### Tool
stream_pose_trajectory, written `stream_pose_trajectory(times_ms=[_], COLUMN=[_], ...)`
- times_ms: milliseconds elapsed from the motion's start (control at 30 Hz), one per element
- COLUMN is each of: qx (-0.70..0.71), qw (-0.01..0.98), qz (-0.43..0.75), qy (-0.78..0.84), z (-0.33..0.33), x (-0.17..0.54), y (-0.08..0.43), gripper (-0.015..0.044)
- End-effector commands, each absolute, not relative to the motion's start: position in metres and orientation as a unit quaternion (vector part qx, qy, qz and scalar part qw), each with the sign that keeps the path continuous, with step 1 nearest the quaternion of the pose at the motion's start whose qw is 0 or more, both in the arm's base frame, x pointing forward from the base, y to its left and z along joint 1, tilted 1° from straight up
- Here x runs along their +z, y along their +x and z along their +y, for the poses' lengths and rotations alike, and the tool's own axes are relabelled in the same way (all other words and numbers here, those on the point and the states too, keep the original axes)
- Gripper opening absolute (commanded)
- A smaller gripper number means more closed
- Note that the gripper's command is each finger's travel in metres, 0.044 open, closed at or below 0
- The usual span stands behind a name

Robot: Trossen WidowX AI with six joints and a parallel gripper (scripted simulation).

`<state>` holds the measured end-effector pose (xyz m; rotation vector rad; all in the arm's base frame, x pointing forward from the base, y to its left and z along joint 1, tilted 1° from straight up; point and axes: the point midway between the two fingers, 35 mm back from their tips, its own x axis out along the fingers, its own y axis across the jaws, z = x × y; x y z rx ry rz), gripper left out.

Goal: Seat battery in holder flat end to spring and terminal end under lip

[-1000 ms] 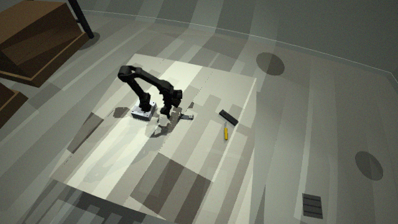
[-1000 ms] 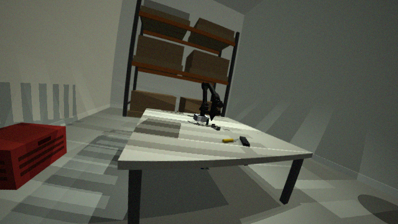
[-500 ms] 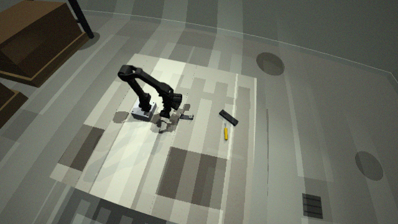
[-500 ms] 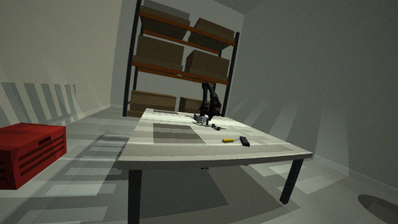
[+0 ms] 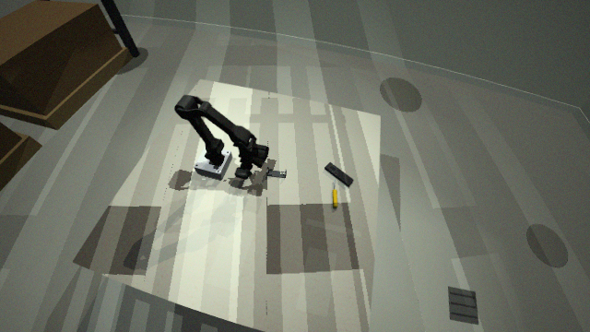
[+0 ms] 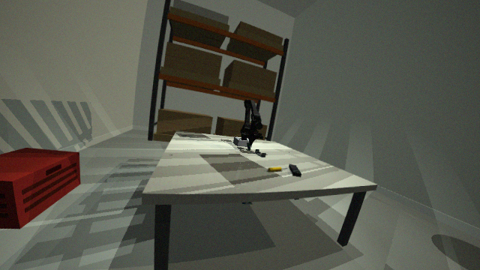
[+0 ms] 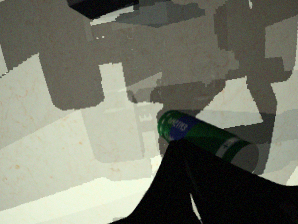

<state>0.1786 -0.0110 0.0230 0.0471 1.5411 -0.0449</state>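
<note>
The green battery [image 7: 205, 136] with a blue band shows in the wrist view, slanting down to the right, its grey end at the lower right. It is right beside my gripper [image 7: 178, 143] [image 5: 241, 181] [image 6: 249, 148], which is shut with nothing between its fingertips. The dark fingers cover part of the battery's lower side. Whether they touch it, and whether it stands or lies, I cannot tell. The small dark holder [image 5: 277, 173] [image 6: 259, 153] sits on the table to the right of my gripper in the top view. A dark edge of it shows at the top of the wrist view.
A black block [image 5: 338, 174] [image 6: 295, 170] and a yellow-handled screwdriver [image 5: 335, 198] [image 6: 274, 169] lie farther from the arm's base, beyond the holder. Striped shadows cross the table [image 5: 313, 295] [image 6: 180, 184]. A red cabinet [image 6: 41, 165] and shelving stand off the table.
</note>
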Motion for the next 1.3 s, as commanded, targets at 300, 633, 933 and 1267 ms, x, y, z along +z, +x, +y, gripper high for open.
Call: stream_pose_trajectory(times_ms=[300,633,933,1267], qx=[-0.022,-0.023,-0.022,-0.022], qw=[0.718,0.717,0.718,0.715], qz=[0.696,0.697,0.696,0.699], qy=[0.018,0.02,0.018,0.021], z=[-0.033,-0.035,-0.035,-0.034], x=[0.023,0.04,0.102,0.1], y=[0.175,0.177,0.172,0.172], gripper=[0.0,0.0,0.0,0.0])
